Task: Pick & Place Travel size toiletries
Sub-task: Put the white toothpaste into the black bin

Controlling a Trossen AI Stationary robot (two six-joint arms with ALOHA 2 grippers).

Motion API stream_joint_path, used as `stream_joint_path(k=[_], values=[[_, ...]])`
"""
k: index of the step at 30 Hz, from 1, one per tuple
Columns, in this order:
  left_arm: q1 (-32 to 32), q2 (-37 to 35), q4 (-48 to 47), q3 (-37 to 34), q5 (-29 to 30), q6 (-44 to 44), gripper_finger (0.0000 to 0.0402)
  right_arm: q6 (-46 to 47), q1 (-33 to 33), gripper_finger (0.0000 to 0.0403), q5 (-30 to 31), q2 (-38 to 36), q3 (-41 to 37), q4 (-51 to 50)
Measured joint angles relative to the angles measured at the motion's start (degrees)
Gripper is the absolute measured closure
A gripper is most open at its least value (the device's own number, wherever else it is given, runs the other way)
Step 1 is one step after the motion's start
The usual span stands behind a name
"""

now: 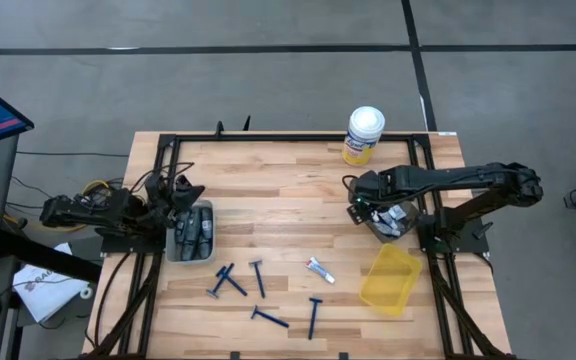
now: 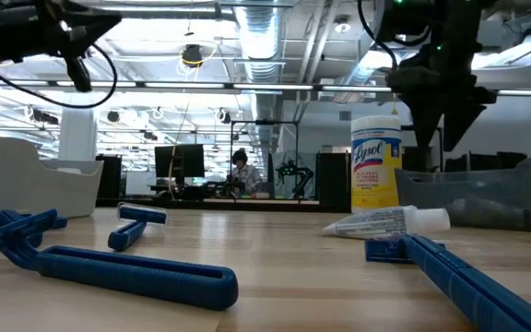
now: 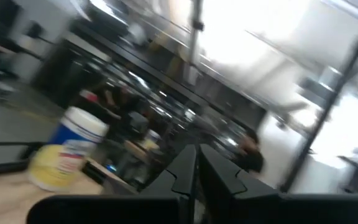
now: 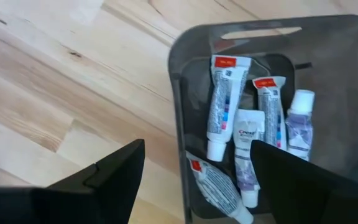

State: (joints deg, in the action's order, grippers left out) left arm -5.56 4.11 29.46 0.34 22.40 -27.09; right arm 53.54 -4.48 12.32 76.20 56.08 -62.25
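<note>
A: What does the right wrist view add?
B: It looks into the grey bin (image 4: 272, 37), which holds small tubes (image 4: 221, 102). The right gripper (image 4: 194, 168) hangs above it, fingers spread wide, holding nothing.
A: And the overhead view?
B: Blue razors (image 1: 258, 275) and one tube (image 1: 319, 269) lie on the table (image 1: 268, 180); the left gripper (image 1: 180, 192), clenched empty, sits over the white bin (image 1: 173, 250) of dark bottles (image 1: 196, 228). A yellow bin (image 1: 390, 277) lies nearby.

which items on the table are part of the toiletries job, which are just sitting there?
Job items:
- blue razors loose on the table
- loose tube
- tubes in the grey bin under the open right gripper
- dark pieces in the left-side bin

Lying about:
- yellow wipes canister
- yellow tray, purpose unclear
</note>
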Motion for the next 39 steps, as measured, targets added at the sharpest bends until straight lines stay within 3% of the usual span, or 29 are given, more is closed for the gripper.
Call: stream_joint_path(k=[5, 9, 16, 27, 30, 36, 39], values=[[0.02, -1.44, 0.25, 0.02, 14.36, 0.02, 0.0389, 0.04, 1.62, 0.0117, 0.16, 0.0, -0.01, 1.76], [0.02, -1.46, -0.84, 0.02, 21.4, 0.02, 0.0389, 0.04, 3.62, 0.0117, 0.21, 0.0, -0.01, 7.13], [0.02, -0.97, -0.71, 0.02, 22.14, 0.0, 0.0389, 0.03, 6.4, 0.0117, 0.21, 0.0, -0.01, 14.69], [0.02, -0.75, 0.75, 0.02, 21.33, -0.13, 0.0389, 0.69, 7.26, 0.0117, 0.2, 0.0, -0.01, 16.36], [0.02, -0.76, -0.92, 0.02, 14.28, -0.16, 0.0389, 0.94, 8.01, 0.0117, 0.2, 0.0, -0.01, 16.38], [0.02, -0.71, -4.97, 0.02, -14.33, -0.17, 0.0389, 1.99, 8.31, 0.0117, 0.22, 0.0, -0.01, 16.68], [0.0, -1.16, -3.95, 0.02, -22.16, -0.2, 0.0389, 1.99, 8.29, 0.0117, 0.24, 0.0, -0.01, 17.15]])
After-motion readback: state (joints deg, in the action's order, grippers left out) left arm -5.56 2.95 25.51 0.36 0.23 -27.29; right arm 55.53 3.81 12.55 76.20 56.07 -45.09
